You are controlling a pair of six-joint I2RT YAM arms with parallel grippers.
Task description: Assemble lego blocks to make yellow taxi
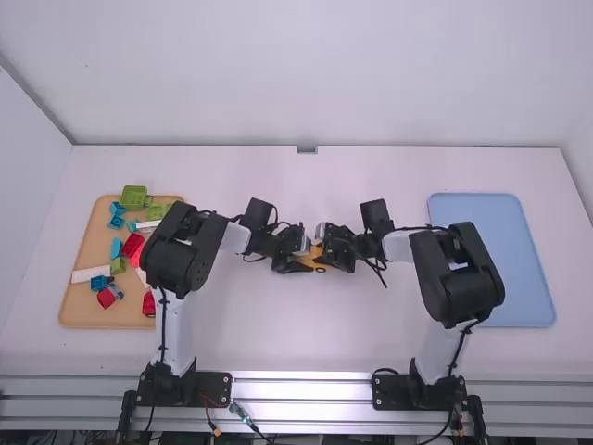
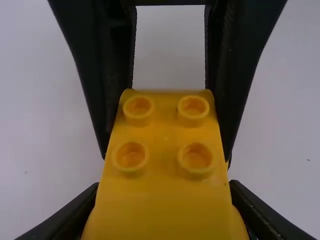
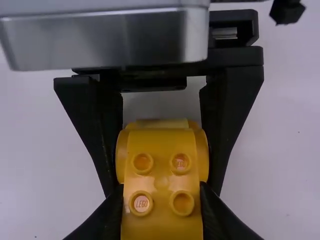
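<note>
Left pincer (image 1: 302, 263) and right pincer (image 1: 326, 257) meet mid-table, each parted by just the width of the yellow block body (image 3: 162, 172) and clamped on it, so it sits between them. At left, a tan tray (image 1: 85, 311) holds red, blue, green and white blocks (image 1: 90, 274); a blue tray (image 1: 491, 260) lies at right.

The high view faced forward and down, well above and behind the left gripper (image 1: 302, 259) and right gripper (image 1: 326, 253). Each wrist view looked from close range along its own fingers toward the white table (image 1: 269, 338). All three views shared the yellow brick assembly (image 1: 316, 260) between the grippers.
</note>
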